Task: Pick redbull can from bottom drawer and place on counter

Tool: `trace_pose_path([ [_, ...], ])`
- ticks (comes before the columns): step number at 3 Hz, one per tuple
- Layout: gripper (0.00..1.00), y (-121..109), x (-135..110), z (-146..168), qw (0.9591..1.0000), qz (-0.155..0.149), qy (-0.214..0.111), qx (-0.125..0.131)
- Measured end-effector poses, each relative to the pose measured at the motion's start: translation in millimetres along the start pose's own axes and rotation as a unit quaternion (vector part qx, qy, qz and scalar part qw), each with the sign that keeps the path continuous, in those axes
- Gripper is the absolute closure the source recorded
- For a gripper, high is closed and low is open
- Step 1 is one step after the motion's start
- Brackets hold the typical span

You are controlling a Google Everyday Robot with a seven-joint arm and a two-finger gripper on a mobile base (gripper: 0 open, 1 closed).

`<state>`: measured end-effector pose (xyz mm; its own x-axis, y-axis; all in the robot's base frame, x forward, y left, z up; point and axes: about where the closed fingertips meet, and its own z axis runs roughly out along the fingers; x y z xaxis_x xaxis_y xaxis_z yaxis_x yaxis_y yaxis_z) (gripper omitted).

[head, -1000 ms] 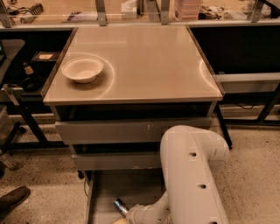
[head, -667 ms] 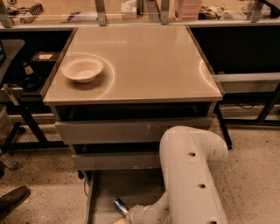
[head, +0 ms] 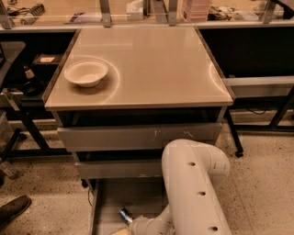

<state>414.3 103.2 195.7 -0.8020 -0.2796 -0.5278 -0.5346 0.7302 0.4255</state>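
The redbull can [head: 124, 214] shows as a small blue-and-silver shape in the open bottom drawer [head: 103, 202], near its front left part. My gripper [head: 123, 228] reaches down into the drawer at the frame's lower edge, right at the can; the white arm [head: 195, 183] covers the drawer's right side. Whether the gripper touches or holds the can does not show. The counter [head: 151, 64] is the glossy beige cabinet top above the drawers.
A white bowl [head: 86, 73] stands on the counter's left side. Two closed grey drawer fronts [head: 138, 136] sit above the open drawer. A cluttered bench [head: 138, 9] runs behind. A shoe [head: 14, 209] is on the floor at the left.
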Motion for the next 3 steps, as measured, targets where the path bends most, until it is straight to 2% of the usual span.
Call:
trace_pose_path([
  [1, 0.00, -9.3, -3.5, 12.2, 0.9997, 0.007, -0.023, 0.005],
  [3, 0.00, -27.1, -7.9, 33.0, 0.9990, 0.005, -0.041, 0.019],
])
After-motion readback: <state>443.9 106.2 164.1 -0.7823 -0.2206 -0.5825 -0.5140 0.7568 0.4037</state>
